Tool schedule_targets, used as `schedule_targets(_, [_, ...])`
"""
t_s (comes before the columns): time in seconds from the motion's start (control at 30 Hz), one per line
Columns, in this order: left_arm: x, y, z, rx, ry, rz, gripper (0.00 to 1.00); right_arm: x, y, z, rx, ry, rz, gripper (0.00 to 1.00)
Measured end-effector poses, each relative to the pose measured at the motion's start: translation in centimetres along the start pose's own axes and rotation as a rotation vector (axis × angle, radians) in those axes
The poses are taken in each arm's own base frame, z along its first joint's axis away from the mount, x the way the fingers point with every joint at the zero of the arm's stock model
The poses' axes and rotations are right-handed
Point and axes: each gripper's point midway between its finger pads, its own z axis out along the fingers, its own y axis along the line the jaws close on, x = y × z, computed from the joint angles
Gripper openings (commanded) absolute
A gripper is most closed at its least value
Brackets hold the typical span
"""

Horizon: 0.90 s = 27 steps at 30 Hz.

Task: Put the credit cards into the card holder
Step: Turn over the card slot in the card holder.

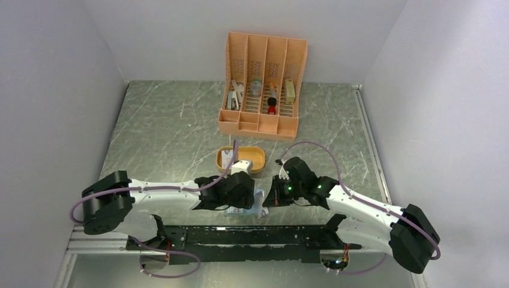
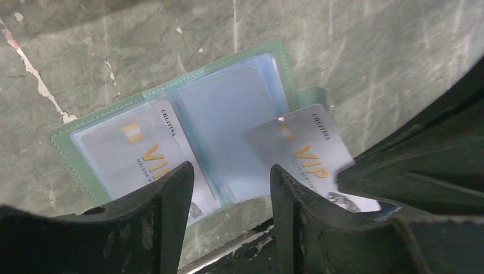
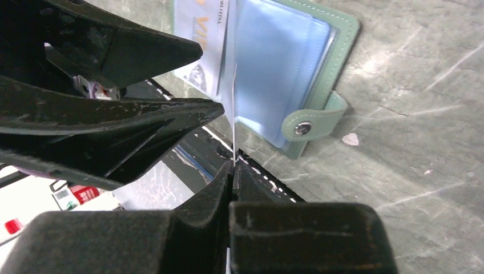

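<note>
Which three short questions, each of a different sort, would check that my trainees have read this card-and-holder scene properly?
1. True or false: the card holder is folded shut.
2. The right gripper is: A) open; B) shut on a credit card; C) shut on nothing.
3. Fill in: the left gripper, jaws apart, hovers over the holder, where a second card already sits in a clear ____.
Key: 1 false, it lies open; 2 B; 3 pocket.
</note>
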Motion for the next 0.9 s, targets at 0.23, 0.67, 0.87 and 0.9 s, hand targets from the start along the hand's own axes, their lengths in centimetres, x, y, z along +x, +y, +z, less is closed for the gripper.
schedule_targets(0.23, [-2.3, -1.2, -2.3, 0.060, -0.083, -0.061, 0.62, 0.0, 0.9, 0.4, -0.034, 0.006, -0.010, 0.00])
schedule_targets(0.67, [-1.8, 0.0, -2.0, 0.009, -0.072, -0.063, 0.60, 1.0, 1.9, 1.2, -0.062, 0.038, -0.043, 0.00])
schedule_targets(0.87, [-1.8, 0.3, -2.0, -0.009, -0.074, -0.059, 0.53, 1.2, 2.2, 1.3, -0.069, 0.042, -0.052, 0.00])
schedule_targets(0.9, [-1.8, 0.3, -2.0, -0.011, -0.074, -0.059, 0.50, 1.2, 2.2, 1.3, -0.068, 0.042, -0.052, 0.00])
